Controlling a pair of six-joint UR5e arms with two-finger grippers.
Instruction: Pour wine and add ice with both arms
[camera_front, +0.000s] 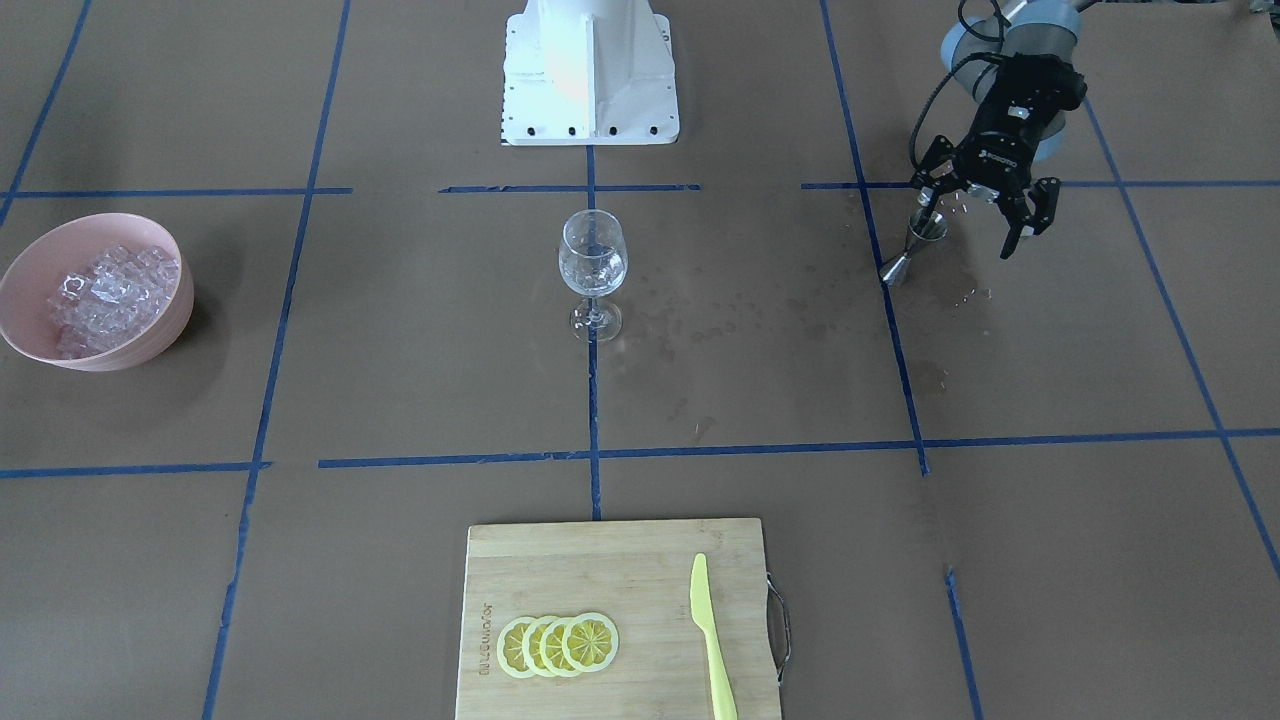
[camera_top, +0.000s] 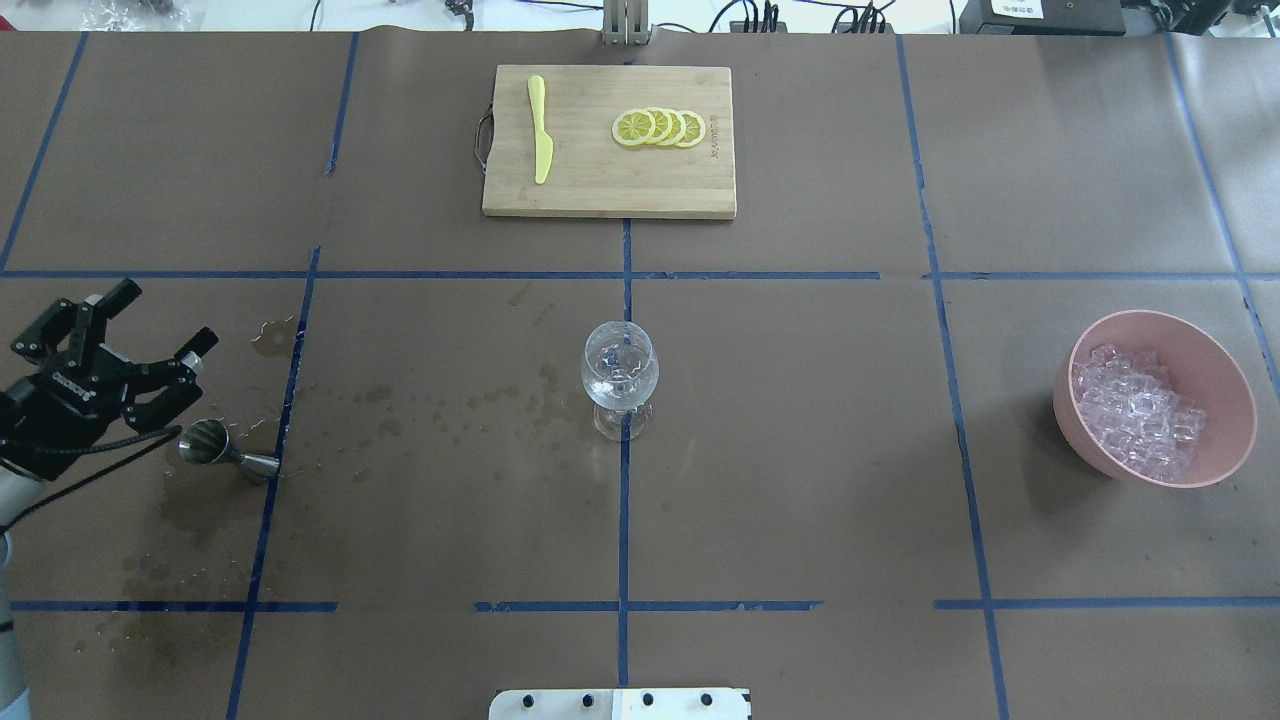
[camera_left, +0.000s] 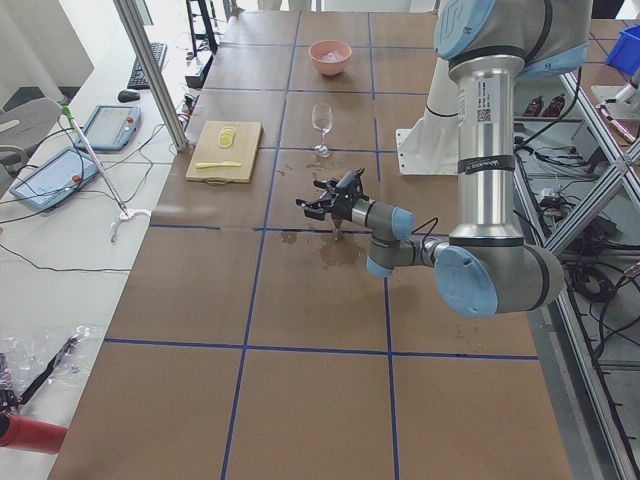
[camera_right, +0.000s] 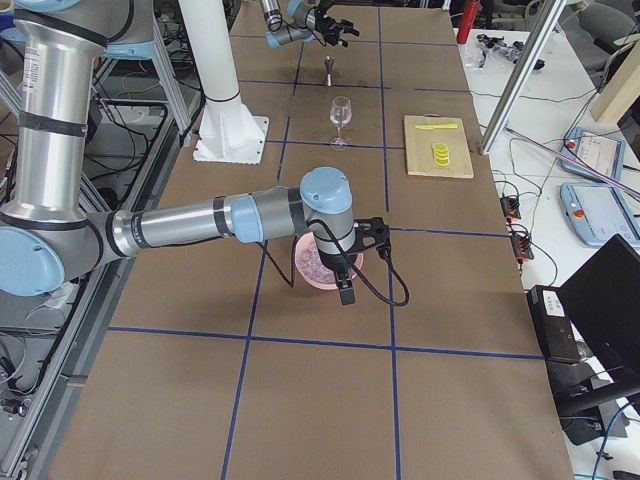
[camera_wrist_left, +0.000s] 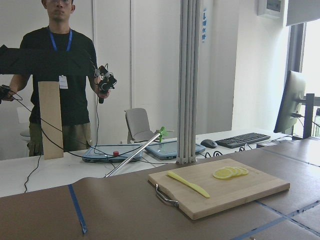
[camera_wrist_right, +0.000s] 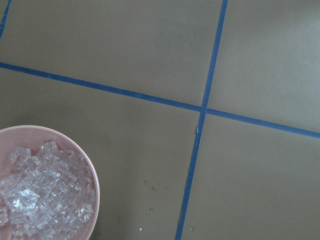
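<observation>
Left tool (camera_top: 165, 318) hangs with its fingers spread wide above a steel jigger (camera_top: 215, 447) on the wet-stained desk (camera_top: 800, 480); right tool (camera_right: 346, 287) hovers by the pink bowl (camera_top: 1232, 385) heaped with ice (camera_top: 1140, 415), grip wide open; wine glass (camera_top: 620, 372) mid-desk; cutting board (camera_top: 600, 190) beyond

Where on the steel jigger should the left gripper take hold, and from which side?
Probably its narrow waist: the jigger seems to stand upright, cups flaring above and below, so a closed grip cannot slip off. Come in level from the outer, left end of the table, where the left gripper hangs open close by.
</observation>
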